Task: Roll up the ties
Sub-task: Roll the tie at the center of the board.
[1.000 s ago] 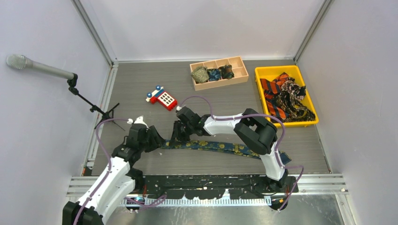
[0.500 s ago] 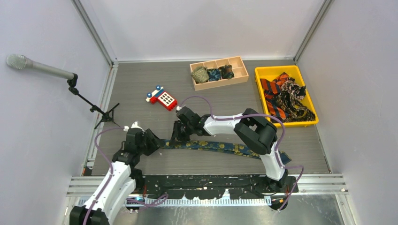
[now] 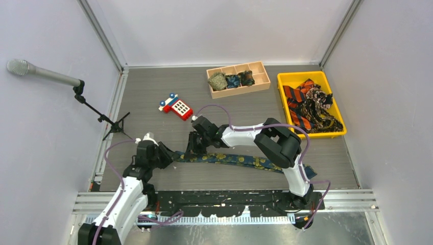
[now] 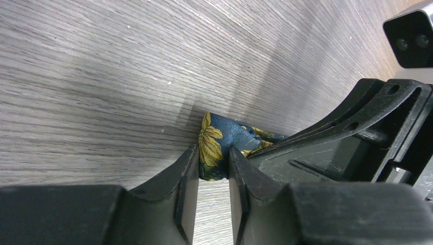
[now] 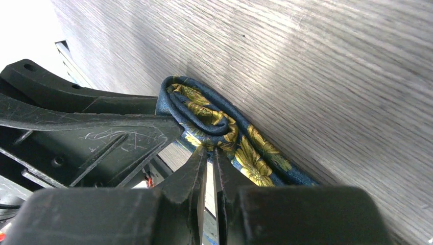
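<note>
The navy tie [image 3: 240,160] with yellow-gold flowers lies stretched left to right across the near part of the table. Its left end is folded into a small roll [image 5: 199,109]. My left gripper [image 3: 167,155] is at that left end. In the left wrist view, the left gripper [image 4: 213,164] has the rolled end [image 4: 220,145] squeezed between its fingertips. My right gripper [image 3: 197,148] presses down just right of it. In the right wrist view, the right gripper [image 5: 210,153] is nearly closed, its tips pinching the tie under the roll. Each arm's black fingers show in the other's wrist view.
A red-and-blue toy phone [image 3: 176,106] lies behind the grippers. A wooden tray [image 3: 261,77] at the back holds three coiled ties [image 3: 233,80]. A yellow bin [image 3: 301,75] at the right holds loose striped and patterned ties [image 3: 309,104]. A microphone stand [image 3: 79,89] reaches in from the left.
The left gripper has shifted slightly toward the near left, and its jaws have narrowed onto the tie's rolled end. The right arm has stayed in place.
</note>
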Available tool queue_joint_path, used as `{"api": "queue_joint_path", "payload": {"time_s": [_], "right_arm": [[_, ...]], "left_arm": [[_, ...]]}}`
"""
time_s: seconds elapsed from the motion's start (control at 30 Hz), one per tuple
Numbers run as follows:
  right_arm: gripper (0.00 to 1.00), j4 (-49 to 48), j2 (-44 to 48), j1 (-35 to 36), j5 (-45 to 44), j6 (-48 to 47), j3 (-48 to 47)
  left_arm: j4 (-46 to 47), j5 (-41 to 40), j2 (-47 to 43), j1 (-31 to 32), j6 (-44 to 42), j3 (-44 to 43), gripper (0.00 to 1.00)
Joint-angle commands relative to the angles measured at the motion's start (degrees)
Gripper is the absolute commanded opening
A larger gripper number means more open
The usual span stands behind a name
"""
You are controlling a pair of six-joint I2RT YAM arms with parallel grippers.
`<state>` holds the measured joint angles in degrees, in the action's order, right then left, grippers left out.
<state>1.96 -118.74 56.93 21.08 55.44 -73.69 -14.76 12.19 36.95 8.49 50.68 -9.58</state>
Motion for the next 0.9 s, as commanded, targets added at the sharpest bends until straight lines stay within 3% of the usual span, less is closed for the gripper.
{"api": "queue_joint_path", "payload": {"time_s": [0.0,0.37,0.87], "right_arm": [[0.16,3.02,-2.47,0.47,-1.14,-1.12,-0.48],[0.16,7.9,-0.08,0.16,-2.39,-2.85,-4.79],[0.16,7.53,-0.89,0.61,-2.46,-0.95,-5.45]], "left_arm": [[2.61,1.68,-1.06,-0.31,0.15,0.29,0.24],[-1.45,1.21,-2.1,-0.32,-3.6,-2.77,0.1],[-1.06,0.47,-0.11,-0.14,-5.03,-4.47,0.0]]}}
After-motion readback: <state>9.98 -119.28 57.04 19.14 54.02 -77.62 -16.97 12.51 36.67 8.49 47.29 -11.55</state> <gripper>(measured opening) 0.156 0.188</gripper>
